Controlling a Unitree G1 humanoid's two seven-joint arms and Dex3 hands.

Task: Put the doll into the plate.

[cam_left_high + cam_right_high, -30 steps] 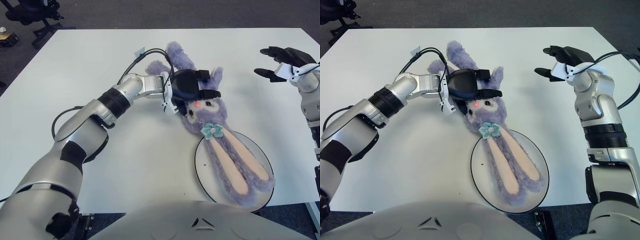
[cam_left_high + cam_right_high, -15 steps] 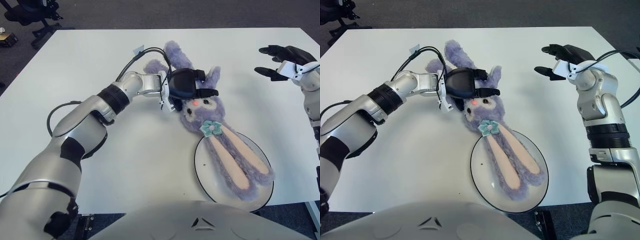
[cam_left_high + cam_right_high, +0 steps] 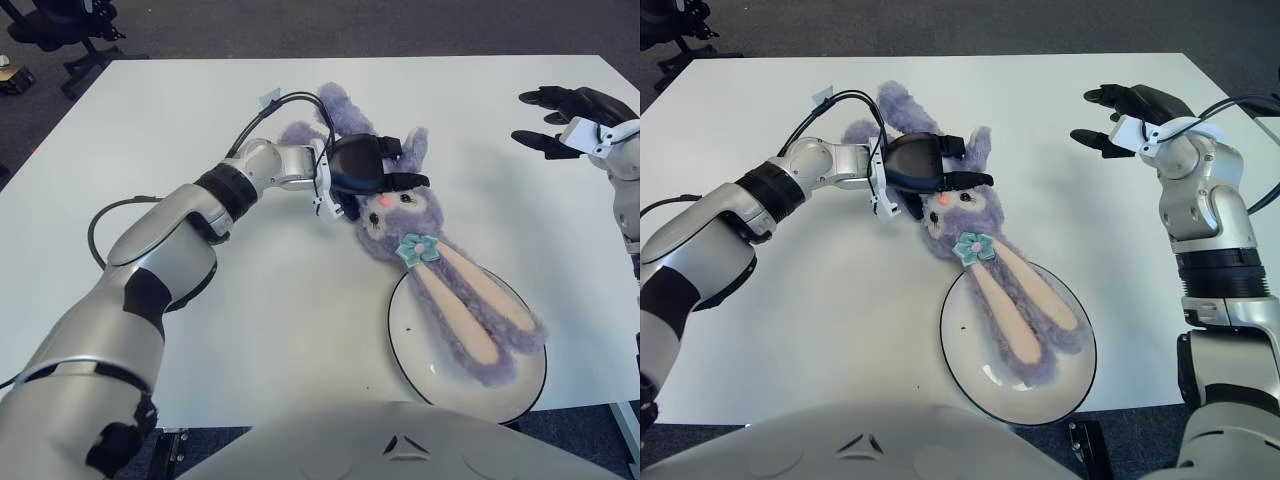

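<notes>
Doll (image 3: 400,215) has slid up-left, ears further off the plate (image 3: 415,340); left hand (image 3: 360,172) clamps its body, arm outstretched; right hand (image 3: 570,120) spread, raised above the bench (image 3: 150,130).

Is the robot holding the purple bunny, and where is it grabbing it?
Yes. The left hand grips the doll by its body. The right hand holds nothing.

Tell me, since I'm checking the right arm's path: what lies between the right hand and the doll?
Only bare white table lies between the right hand and the doll, shown in the right eye view.
</notes>
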